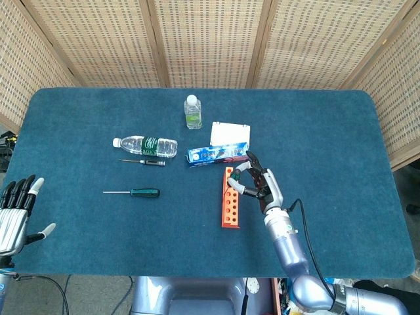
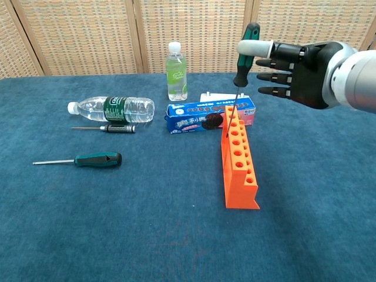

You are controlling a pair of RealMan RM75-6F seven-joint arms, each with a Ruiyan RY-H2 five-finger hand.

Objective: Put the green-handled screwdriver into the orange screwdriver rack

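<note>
The orange screwdriver rack (image 2: 239, 164) (image 1: 230, 207) lies lengthwise at mid-table. My right hand (image 2: 305, 64) (image 1: 264, 186) pinches a green-handled screwdriver (image 2: 245, 51) by its handle, with the other fingers spread. Its shaft slants down to the rack's far end, the tip at the left edge. A second green-handled screwdriver (image 2: 97, 159) (image 1: 143, 192) lies flat on the cloth to the left. At the table's near left edge my left hand (image 1: 16, 213) holds nothing, its fingers apart.
A small black-handled screwdriver (image 2: 114, 128) and a lying water bottle (image 2: 114, 109) are at the back left. A blue biscuit box (image 2: 194, 120), a white packet (image 1: 230, 134) and an upright bottle (image 2: 176, 71) stand just behind the rack.
</note>
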